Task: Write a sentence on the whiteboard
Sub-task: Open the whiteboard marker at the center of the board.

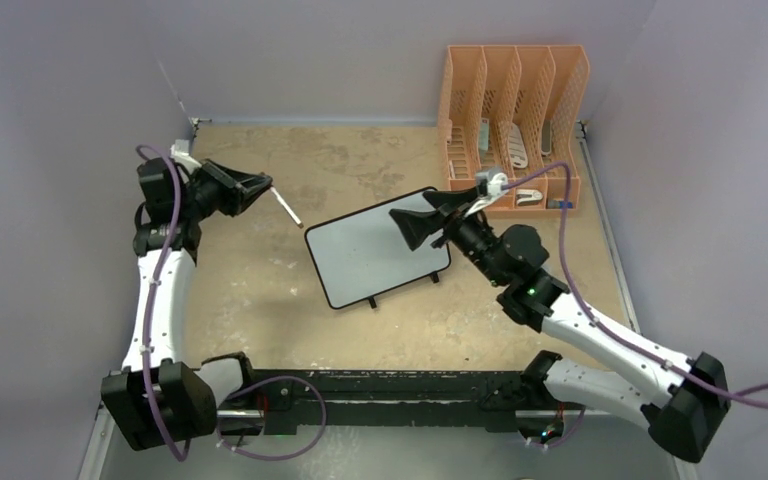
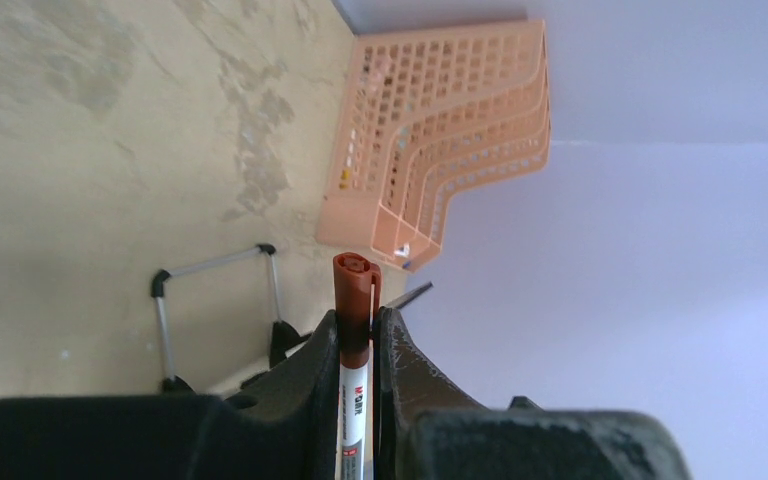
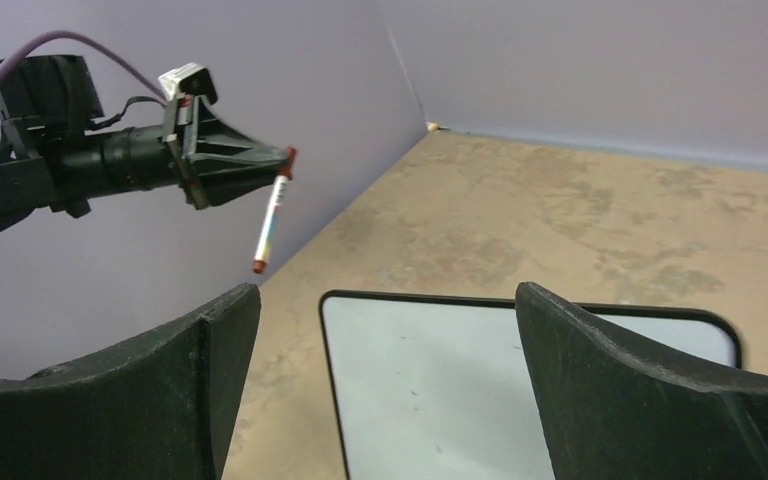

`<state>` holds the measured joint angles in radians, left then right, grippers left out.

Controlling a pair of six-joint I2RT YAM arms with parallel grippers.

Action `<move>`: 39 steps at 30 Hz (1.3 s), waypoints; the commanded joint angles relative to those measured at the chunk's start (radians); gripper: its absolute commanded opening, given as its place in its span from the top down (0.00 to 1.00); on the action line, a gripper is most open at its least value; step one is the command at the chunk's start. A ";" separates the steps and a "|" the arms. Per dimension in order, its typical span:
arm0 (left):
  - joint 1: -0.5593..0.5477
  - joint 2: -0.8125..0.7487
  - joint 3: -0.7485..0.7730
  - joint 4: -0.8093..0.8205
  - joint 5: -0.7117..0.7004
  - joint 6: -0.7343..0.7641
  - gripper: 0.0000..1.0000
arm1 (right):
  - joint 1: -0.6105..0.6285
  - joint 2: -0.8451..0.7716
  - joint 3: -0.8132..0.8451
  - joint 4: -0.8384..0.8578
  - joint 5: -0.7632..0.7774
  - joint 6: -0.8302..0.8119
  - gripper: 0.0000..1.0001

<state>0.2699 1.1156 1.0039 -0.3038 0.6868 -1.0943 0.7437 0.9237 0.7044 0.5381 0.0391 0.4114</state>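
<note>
The right fingers (image 3: 610,390) hang spread wide over the seemingly blank, black-framed white whiteboard (image 1: 375,250), while the left fingers (image 2: 305,375), well aside, clench a red-brown-capped white marker (image 2: 354,300).

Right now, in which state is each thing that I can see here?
whiteboard: blank, propped up at a slant on the table.
marker: clamped in the left gripper, off the table.
left gripper: shut on the marker.
right gripper: open, over the whiteboard.
orange organizer: upright, a few items inside.
</note>
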 commanded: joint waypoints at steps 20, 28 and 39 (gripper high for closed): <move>-0.470 -0.136 -0.133 0.226 -0.384 -0.414 1.00 | 0.334 0.392 0.160 0.404 0.331 -0.115 0.09; -0.510 -0.130 -0.155 0.261 -0.391 -0.466 1.00 | 0.345 0.469 0.186 0.415 0.355 -0.138 0.31; -0.518 -0.135 -0.167 0.274 -0.379 -0.498 1.00 | 0.348 0.512 0.191 0.451 0.379 -0.149 0.54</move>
<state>-0.2390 0.9947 0.8410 -0.0788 0.3088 -1.5333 1.0866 1.4380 0.8433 0.8989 0.3840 0.2832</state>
